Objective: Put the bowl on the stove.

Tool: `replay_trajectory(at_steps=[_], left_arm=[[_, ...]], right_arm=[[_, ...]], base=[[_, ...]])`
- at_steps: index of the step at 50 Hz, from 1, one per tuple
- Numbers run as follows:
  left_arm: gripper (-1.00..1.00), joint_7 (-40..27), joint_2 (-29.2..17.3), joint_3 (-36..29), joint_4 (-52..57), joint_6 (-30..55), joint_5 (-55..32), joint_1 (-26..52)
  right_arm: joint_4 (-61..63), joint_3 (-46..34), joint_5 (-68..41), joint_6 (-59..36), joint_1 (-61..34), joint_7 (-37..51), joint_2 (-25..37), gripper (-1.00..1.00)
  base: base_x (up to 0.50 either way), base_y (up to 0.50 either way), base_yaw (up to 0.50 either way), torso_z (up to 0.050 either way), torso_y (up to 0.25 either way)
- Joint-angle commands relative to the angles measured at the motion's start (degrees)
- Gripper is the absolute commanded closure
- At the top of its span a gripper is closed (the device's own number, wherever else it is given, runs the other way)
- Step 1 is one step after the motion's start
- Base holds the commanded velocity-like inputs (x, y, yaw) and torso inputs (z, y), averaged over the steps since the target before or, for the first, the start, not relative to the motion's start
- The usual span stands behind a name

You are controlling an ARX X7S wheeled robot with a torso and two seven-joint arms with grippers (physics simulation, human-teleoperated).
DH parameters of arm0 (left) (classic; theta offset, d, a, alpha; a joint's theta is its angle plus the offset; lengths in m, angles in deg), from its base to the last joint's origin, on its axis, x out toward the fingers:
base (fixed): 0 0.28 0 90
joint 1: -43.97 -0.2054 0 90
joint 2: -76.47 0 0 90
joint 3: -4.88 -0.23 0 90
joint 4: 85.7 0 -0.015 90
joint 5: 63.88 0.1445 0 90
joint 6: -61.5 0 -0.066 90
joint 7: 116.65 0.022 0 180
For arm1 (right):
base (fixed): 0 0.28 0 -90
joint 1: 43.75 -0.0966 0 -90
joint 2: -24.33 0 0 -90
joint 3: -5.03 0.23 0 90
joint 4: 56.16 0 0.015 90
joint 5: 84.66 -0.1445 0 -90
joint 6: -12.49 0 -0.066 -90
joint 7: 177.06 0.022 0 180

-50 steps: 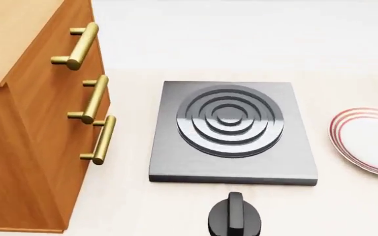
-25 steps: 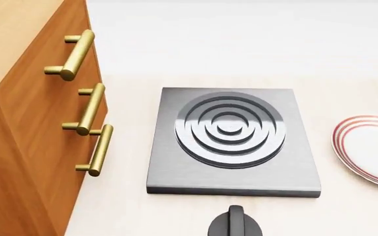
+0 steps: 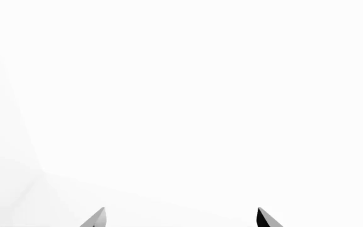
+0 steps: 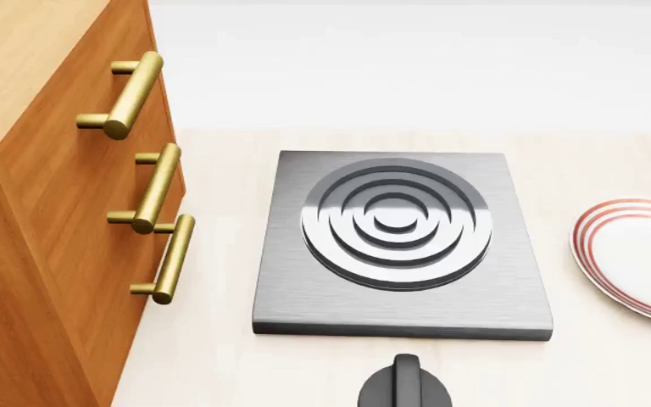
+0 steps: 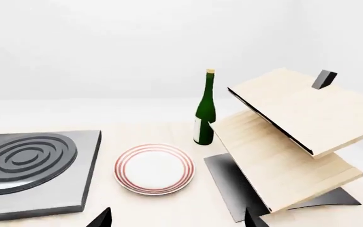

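The stove (image 4: 399, 246) is a dark-grey square slab with a ringed round burner, lying in the middle of the head view; nothing stands on it. It also shows in the right wrist view (image 5: 33, 165). The bowl is out of view in every frame. My left gripper (image 3: 180, 217) is open, its fingertips wide apart, facing blank white space. My right gripper (image 5: 178, 218) is open and empty, held up and back, facing the stove, the plate and the wooden shelf. Neither gripper shows in the head view.
A wooden drawer cabinet (image 4: 43, 212) with brass handles stands left of the stove. A black knob (image 4: 405, 386) sits in front of it. A red-rimmed white plate (image 4: 640, 259) (image 5: 154, 169) lies to its right. A green bottle (image 5: 205, 111) and a tilted wooden shelf (image 5: 289, 142) stand beyond.
Over the last second the head view shifted: the stove and plate slid lower in the frame and the cabinet came nearer. Nothing has moved in the last half second.
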Motion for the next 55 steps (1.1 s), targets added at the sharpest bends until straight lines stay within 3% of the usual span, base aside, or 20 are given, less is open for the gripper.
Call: replay_trajectory(at_steps=[1, 20, 31, 55], left_arm=[[-1.0, 1.4, 1.3, 0.5, -0.5, 0.0, 2.3, -0.5], [-1.0, 1.3, 1.2, 0.1, -0.8, -0.5, 2.8, -0.9], [-1.0, 1.0, 0.9, -0.2, -0.9, -0.6, 2.8, -0.7], [-1.0, 0.9, 0.5, -0.8, -0.9, -1.1, 3.2, -1.1]], right_arm=[[-4.0, 4.6, 0.6, -6.3, 6.4, -4.1, 3.4, -1.0], [-5.4, 2.0, 4.9, -5.1, 13.0, -6.3, 1.9, -1.0], [-5.8, -1.1, 5.5, -3.9, 12.0, -5.4, 1.7, -1.0], [-11.4, -18.6, 10.1, 3.6, 4.7, 0.8, -0.4, -1.0]], base=[[0.0, 0.0, 0.0, 0.0, 0.0], [0.0, 0.0, 0.0, 0.0, 0.0], [0.0, 0.0, 0.0, 0.0, 0.0], [0.0, 0.0, 0.0, 0.0, 0.0]])
